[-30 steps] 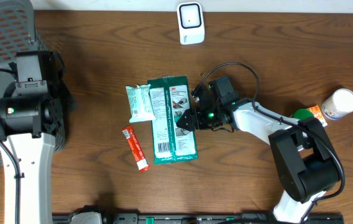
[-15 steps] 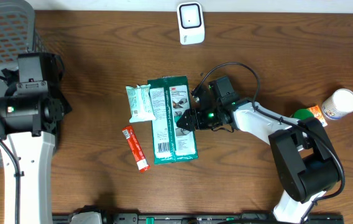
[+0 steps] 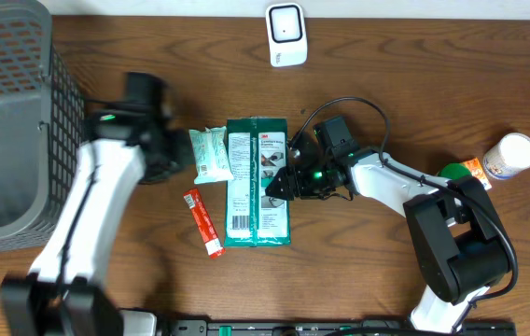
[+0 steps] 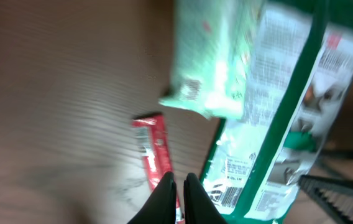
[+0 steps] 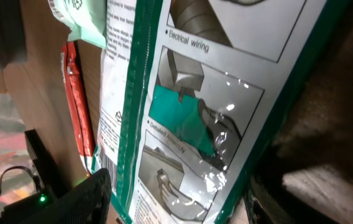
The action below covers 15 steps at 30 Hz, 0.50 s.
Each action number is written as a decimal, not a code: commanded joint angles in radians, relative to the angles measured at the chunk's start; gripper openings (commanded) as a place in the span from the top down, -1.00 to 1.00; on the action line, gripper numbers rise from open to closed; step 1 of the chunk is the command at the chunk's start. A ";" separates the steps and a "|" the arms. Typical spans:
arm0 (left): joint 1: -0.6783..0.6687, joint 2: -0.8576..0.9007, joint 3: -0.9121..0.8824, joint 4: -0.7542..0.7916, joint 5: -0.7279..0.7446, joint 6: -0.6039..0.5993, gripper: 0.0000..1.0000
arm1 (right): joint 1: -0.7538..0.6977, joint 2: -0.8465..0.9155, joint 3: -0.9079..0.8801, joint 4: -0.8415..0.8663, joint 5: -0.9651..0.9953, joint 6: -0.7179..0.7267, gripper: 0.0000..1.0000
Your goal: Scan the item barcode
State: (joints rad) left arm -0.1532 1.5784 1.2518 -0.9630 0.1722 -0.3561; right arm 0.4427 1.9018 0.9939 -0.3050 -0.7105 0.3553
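Scanning step: judged barely begun, since the item lies flat on the table and is not yet presented to the reader.
Wire basket (image 3: 60, 103): at 9 to 10 o'clock of the table, well apart from the work.
Green-and-white pack (image 3: 246, 177): the task's item, at table centre, printed back upward, long axis running 12 to 6.
Pale green packet (image 3: 211, 154): at the pack's 10 o'clock, touching its left edge.
White scanner (image 3: 286, 35): at 12 o'clock, well apart from the pack.
Red stick sachet (image 3: 203, 222): at the pack's 8 o'clock, just beside it.
Right gripper (image 3: 277, 184): at the pack's 3 o'clock edge, jaws apart, no pinch visible.
Left gripper (image 4: 179, 186): near the packet's 9 o'clock side, jaws together, holding nothing.
Barcode (image 3: 240, 222): at the pack's 7 o'clock corner.
Doing it well: pinch deep on the 3 o'clock edge, as glossy film likely slips and sags; lift clear of the neighbours, then face the barcode corner flat toward 12 o'clock.
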 commanded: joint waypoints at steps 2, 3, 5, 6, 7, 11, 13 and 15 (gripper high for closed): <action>-0.085 0.118 -0.005 0.024 0.026 0.045 0.82 | 0.004 0.042 -0.035 -0.029 0.067 0.042 -0.29; -0.096 0.146 -0.005 0.034 0.025 0.047 0.82 | 0.004 0.042 -0.036 -0.029 0.067 0.053 -0.29; -0.107 0.186 -0.005 0.045 0.026 0.048 0.82 | 0.004 0.042 -0.039 -0.027 0.067 0.060 -0.29; -0.112 0.204 -0.005 0.046 0.026 0.048 0.82 | 0.004 0.042 -0.040 -0.028 0.067 0.060 -0.30; -0.117 0.220 -0.005 0.045 0.026 0.049 0.82 | 0.004 0.042 -0.041 -0.028 0.066 0.060 -0.30; -0.139 0.266 -0.005 0.049 0.026 0.100 0.82 | 0.014 0.042 -0.042 -0.029 0.078 0.080 -0.29; -0.151 0.285 -0.005 0.054 0.026 0.105 0.82 | 0.027 0.042 -0.043 -0.028 0.085 0.092 -0.29; -0.163 0.301 -0.006 0.066 0.026 0.105 0.82 | 0.042 0.042 -0.050 -0.027 0.108 0.110 -0.29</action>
State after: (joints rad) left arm -0.2970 1.8538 1.2488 -0.9058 0.1970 -0.2844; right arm 0.4473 1.9022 0.9924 -0.3126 -0.7162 0.4221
